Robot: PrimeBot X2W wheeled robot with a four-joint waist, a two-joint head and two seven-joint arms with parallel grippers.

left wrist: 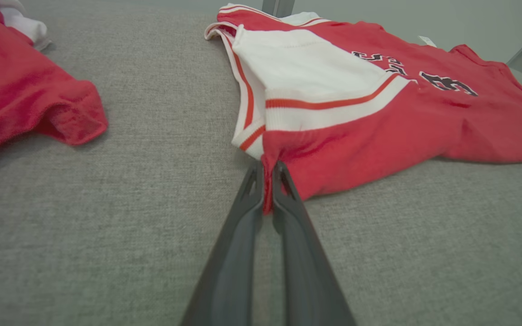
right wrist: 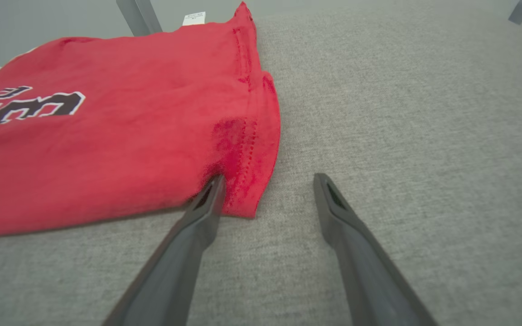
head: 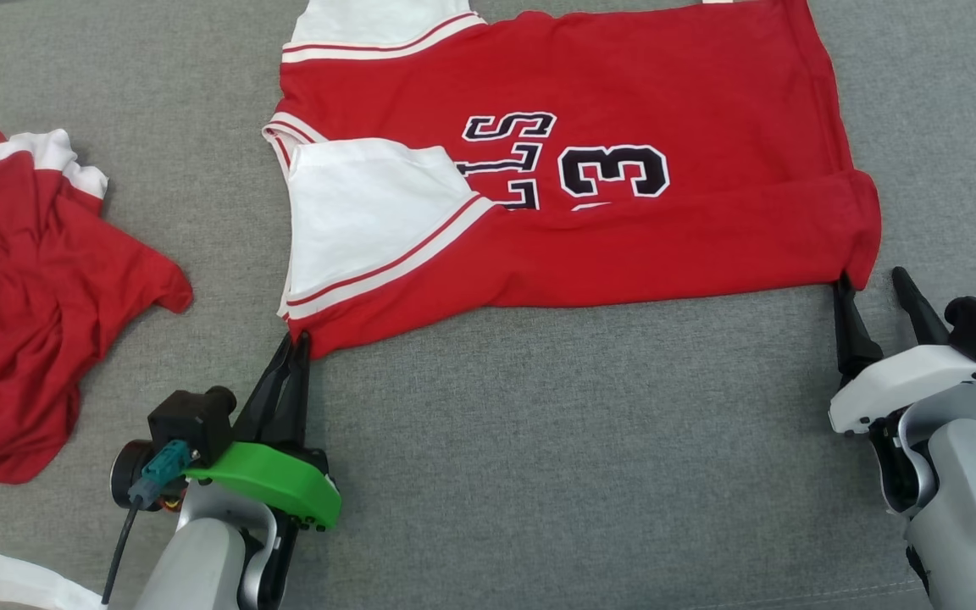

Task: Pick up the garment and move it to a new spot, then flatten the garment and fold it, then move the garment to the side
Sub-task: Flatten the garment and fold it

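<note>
your left fingers (left wrist: 254,190) are pinched tight on the near sleeve-side corner of the red jersey (head: 666,254), a soft knit with white striped sleeves, lying flat and folded lengthwise on the grey woven tabletop (head: 581,440). your right fingers (right wrist: 206,203) stand spread, one tip against the hem corner. a crumpled red shirt (head: 30,296) lies well apart to the left.

Green left cover (head: 272,485), white right cover (head: 907,379), dark jaws.

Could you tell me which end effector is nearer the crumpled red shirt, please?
Left. The left end effector, shut on a corner of the jersey, is right of the crumpled shirt; the right end effector is open at its other near corner.
</note>
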